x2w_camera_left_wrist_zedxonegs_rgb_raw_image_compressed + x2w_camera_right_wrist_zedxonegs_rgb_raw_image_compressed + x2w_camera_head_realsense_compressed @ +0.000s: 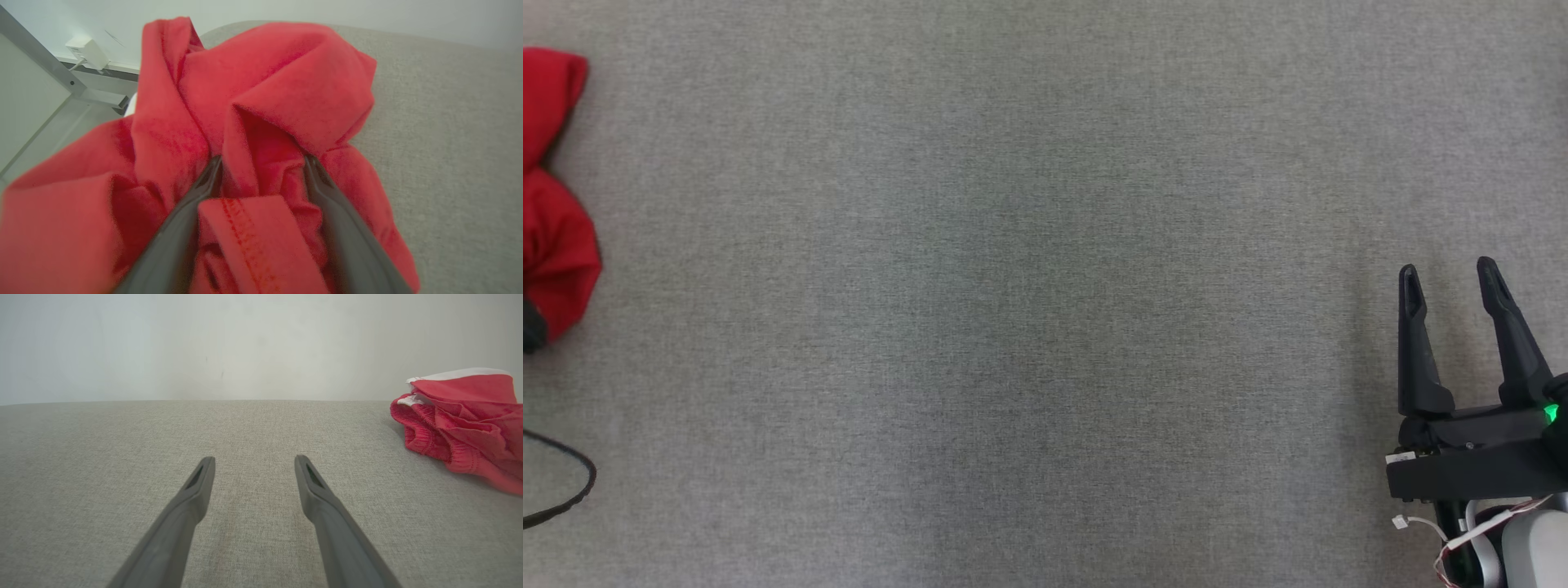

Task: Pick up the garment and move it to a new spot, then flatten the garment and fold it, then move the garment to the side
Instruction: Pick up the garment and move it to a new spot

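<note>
While the right gripper [1447, 266] hangs at the near right of the grey cloth-covered surface [1045, 327], its two dark fingers are spread wide with nothing between them, apparently parked clear because the work lies on the other side. A loop of black cable [580, 482] shows at the near left; beyond it, at the surface's left edge and well apart from the right gripper, the red garment [556, 237] lies in a crumpled heap, not yet flattened or folded; the left gripper [262, 158] is pushed into that heap with its jaws released and wide, one finger on each side of a raised fold, a stitched hem [249, 241] lying between them; this straddling position suits a pinch on the fold, so the step in hand is judged to be the first pick-up, the grasp not yet made; behind the garment stand a metal frame [41, 57] and a pale wall [245, 343].
</note>
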You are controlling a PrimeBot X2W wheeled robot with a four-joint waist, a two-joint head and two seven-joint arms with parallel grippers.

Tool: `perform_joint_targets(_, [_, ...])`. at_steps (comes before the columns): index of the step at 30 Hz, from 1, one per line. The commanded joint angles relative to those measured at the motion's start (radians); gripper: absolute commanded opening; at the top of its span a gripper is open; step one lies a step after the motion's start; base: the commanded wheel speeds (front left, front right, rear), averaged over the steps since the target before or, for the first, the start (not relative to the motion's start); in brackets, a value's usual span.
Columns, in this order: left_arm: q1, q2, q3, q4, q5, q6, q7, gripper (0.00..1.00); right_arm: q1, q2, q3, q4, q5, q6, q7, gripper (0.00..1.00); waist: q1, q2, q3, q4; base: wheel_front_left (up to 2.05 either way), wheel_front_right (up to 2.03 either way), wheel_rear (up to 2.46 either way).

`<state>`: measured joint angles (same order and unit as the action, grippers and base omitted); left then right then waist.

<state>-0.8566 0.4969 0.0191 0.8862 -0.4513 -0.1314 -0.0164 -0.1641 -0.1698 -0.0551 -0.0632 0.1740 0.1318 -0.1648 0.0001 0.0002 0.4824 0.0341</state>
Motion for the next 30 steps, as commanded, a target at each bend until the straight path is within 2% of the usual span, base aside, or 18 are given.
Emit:
perform_joint_targets(1, [-0.006,0.011,-0.008,0.029,-0.02,0.002,0.034,1.0,-0.01,0.004,0.0,0.001,-0.008,-0.003,-0.002,1.0,-0.0001,-0.0002,0.004,-0.008,0.0,0.0,0.0])
perform_joint_targets(4, [-0.013,0.012,-0.043,0.082,-0.062,0.003,0.118,1.0,-0.017,0.009,0.006,0.0,-0.011,-0.003,0.0,1.0,-0.0001,-0.0002,-0.003,-0.013,0.0,0.0,0.0])
perform_joint_targets(5, [-0.015,0.013,-0.054,0.091,-0.073,0.003,0.131,0.69,-0.018,0.008,0.007,0.002,-0.011,-0.003,0.001,1.0,-0.0001,-0.0002,-0.005,-0.014,0.0,0.0,0.0])
perform_joint_targets(6, [-0.016,0.017,-0.063,0.097,-0.079,0.002,0.137,0.47,-0.017,0.007,0.007,0.004,-0.01,-0.003,0.001,1.0,-0.0001,-0.0002,-0.008,-0.014,0.0,0.0,0.0])
perform_joint_targets(7, [-0.017,0.021,-0.072,0.1,-0.084,0.002,0.138,0.0,-0.017,0.006,0.009,0.007,-0.008,-0.003,0.001,1.0,-0.0001,-0.0002,-0.011,-0.016,0.0,0.0,0.0])
perform_joint_targets(9, [-0.017,0.03,-0.096,0.1,-0.091,0.002,0.118,0.0,-0.018,0.007,0.014,0.012,-0.007,-0.003,-0.003,1.0,-0.0001,-0.0002,-0.02,-0.019,0.0,0.0,0.0])
perform_joint_targets(16, [-0.085,0.072,-0.126,0.081,-0.054,0.002,-0.11,0.0,-0.018,0.025,0.027,0.054,0.007,-0.003,-0.03,1.0,-0.0001,-0.0002,-0.084,-0.031,0.0,0.0,0.0])
perform_joint_targets(20, [-0.141,0.083,-0.162,0.043,-0.039,0.002,-0.186,0.0,-0.013,0.042,0.045,0.098,0.018,-0.003,-0.049,1.0,-0.0001,-0.0002,-0.14,-0.045,0.0,0.0,0.0])
perform_joint_targets(25, [-0.213,0.063,-0.234,-0.043,0.009,0.002,-0.206,0.0,0.001,0.062,0.068,0.155,0.037,-0.003,-0.075,1.0,-0.0001,-0.0002,-0.214,-0.084,0.0,0.0,0.0])
perform_joint_targets(30, [-0.276,0.011,-0.32,-0.169,0.031,0.002,-0.157,0.0,0.003,0.082,0.087,0.199,0.053,-0.003,-0.09,1.0,-0.0001,-0.0002,-0.264,-0.145,0.0,0.0,0.0])
